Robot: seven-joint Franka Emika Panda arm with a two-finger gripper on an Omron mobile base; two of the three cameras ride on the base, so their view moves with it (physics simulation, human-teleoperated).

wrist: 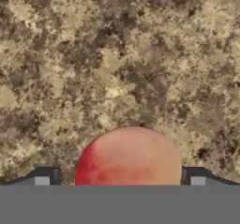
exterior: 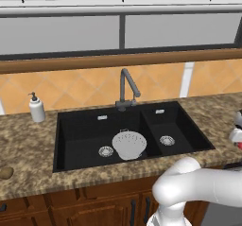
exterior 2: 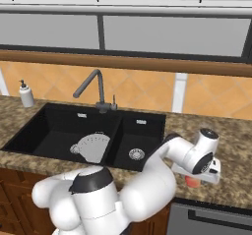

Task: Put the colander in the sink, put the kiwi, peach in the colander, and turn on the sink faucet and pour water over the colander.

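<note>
Straddling the peach, the gripper is hanging over the speckled counter right of the sink, its two fingertips standing wide open, one on each side of the fruit and apparently not yet touching it. Beyond, the colander is already sitting in the large basin below the faucet; the kiwi is waiting far left.

A speckled brown granite counter runs beneath a wall of orange tiles. A white soap pump bottle stands upright at the counter's back edge — on the left. Wooden cabinet doors sit below; a wide window above.
</note>
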